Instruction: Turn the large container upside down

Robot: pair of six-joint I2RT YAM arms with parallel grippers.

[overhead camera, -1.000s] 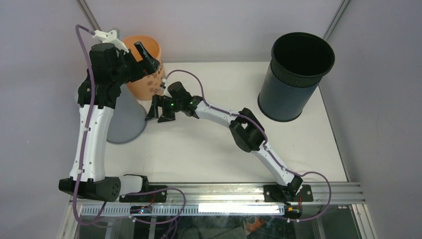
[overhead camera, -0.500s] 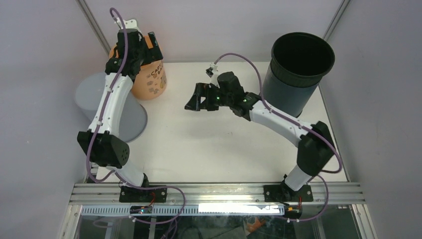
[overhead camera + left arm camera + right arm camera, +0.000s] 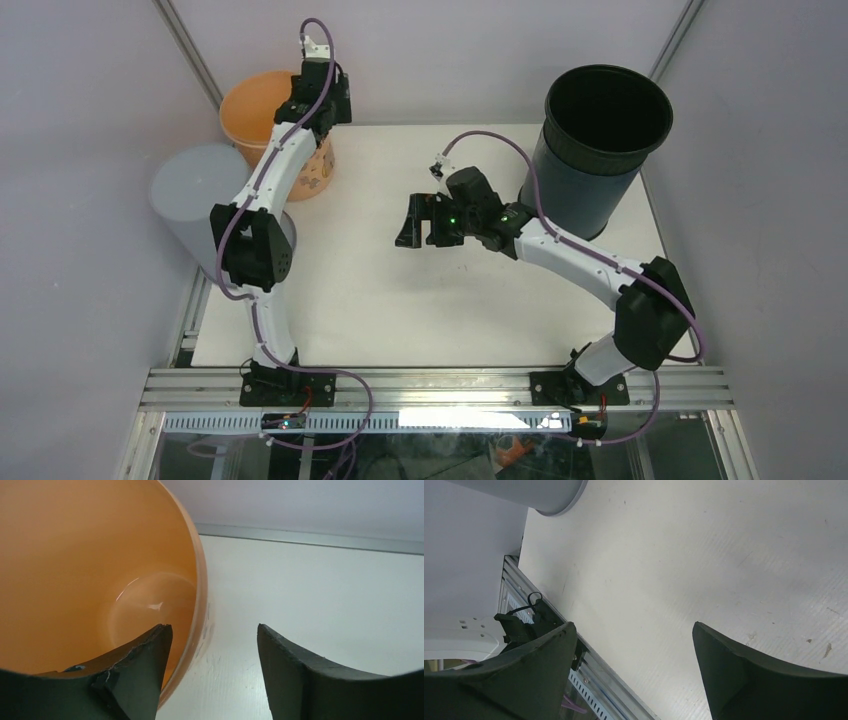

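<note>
The large black container stands upright, mouth open, at the table's back right. An orange container stands upright at the back left; its inside shows in the left wrist view. My left gripper is open over the orange container's right rim, with one finger over the inside and the other outside. It grips nothing. My right gripper is open and empty over the middle of the table, left of the black container and apart from it.
A grey container stands upside down at the table's left edge, beside the orange one; its rim shows in the right wrist view. The aluminium rail runs along the near edge. Walls close the back and sides.
The orange container went from tilted in my left gripper to standing upright, and the left gripper let go at its rim. My right gripper drew away from it towards the table's middle.
</note>
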